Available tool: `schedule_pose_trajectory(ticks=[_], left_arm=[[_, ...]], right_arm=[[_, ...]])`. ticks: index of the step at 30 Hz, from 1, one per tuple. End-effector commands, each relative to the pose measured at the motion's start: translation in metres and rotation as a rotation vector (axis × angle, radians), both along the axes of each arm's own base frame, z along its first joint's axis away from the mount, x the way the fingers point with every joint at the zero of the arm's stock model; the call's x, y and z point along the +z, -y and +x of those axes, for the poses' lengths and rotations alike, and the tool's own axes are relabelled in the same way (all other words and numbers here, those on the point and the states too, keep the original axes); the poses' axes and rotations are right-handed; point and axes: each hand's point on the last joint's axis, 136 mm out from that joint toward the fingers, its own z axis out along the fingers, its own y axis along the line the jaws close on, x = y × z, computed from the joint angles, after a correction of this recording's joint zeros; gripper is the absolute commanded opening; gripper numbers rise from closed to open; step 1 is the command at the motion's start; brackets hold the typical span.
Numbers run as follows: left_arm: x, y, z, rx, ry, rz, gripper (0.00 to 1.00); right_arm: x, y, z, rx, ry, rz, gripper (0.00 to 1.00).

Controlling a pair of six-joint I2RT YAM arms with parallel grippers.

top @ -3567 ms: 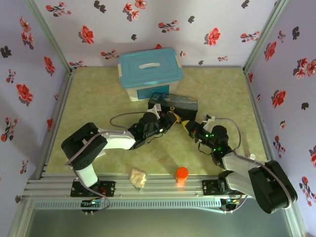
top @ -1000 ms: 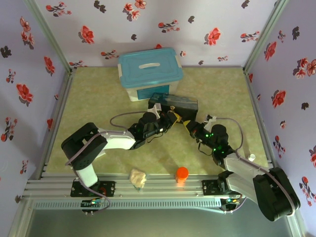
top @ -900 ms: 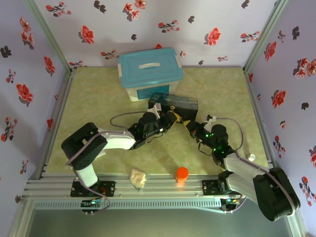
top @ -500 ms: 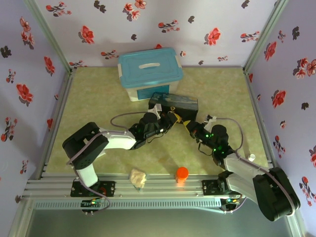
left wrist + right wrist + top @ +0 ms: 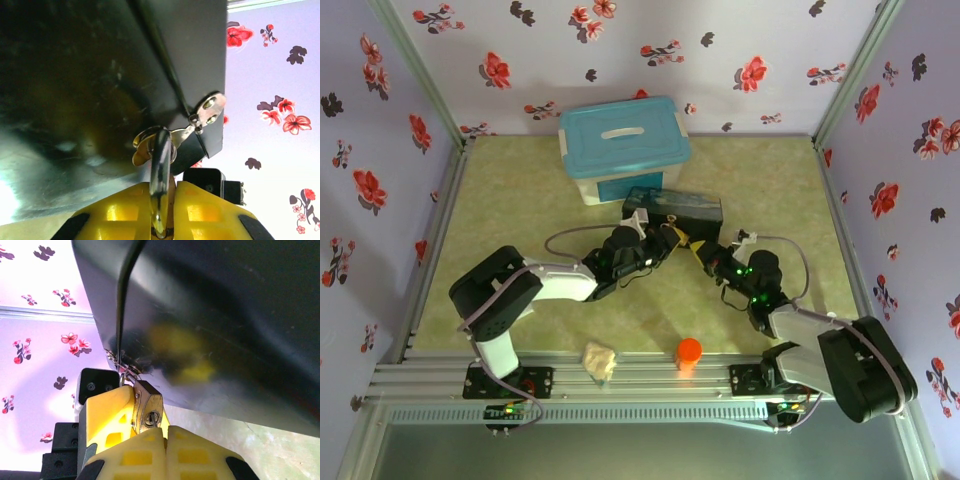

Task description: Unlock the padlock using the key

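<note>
The lidded bin (image 5: 623, 148) is standing at the back of the desk (image 5: 520, 200), the tin box (image 5: 675, 208) lying just before it. The left pincer (image 5: 667, 240) and right pincer (image 5: 697, 250) are meeting at the tin's near side, the padlock (image 5: 148, 410) between them. Nearer, a wad (image 5: 600, 360) is lying left of a cup (image 5: 689, 352).

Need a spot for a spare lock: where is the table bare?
Bare: table between left wall and bin; between bin, tin and right wall. Crowded: tin's front, where left end effector and right end effector meet at the padlock; near edge holds wad and orange cylinder.
</note>
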Motion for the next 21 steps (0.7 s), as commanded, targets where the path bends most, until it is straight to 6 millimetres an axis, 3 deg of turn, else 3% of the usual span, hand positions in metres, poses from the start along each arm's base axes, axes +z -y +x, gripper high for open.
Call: schedule_pose_trajectory(ticks=[1, 6, 12, 21], left_arm=[[0.038, 0.024, -0.024, -0.146, 0.052, -0.125, 0.00], [0.050, 0.026, -0.027, -0.167, 0.012, -0.246, 0.00], [0.048, 0.024, -0.025, -0.163, 0.025, -0.225, 0.00], [0.049, 0.021, -0.027, -0.175, 0.011, -0.260, 0.00]], right_arm=[[0.017, 0.005, 0.001, 0.028, 0.061, 0.024, 0.00], [0.029, 0.010, 0.001, 0.050, 0.096, 0.048, 0.00], [0.044, 0.002, -0.002, 0.110, 0.126, 0.165, 0.00], [0.028, 0.004, 0.008, 0.111, 0.102, 0.098, 0.00]])
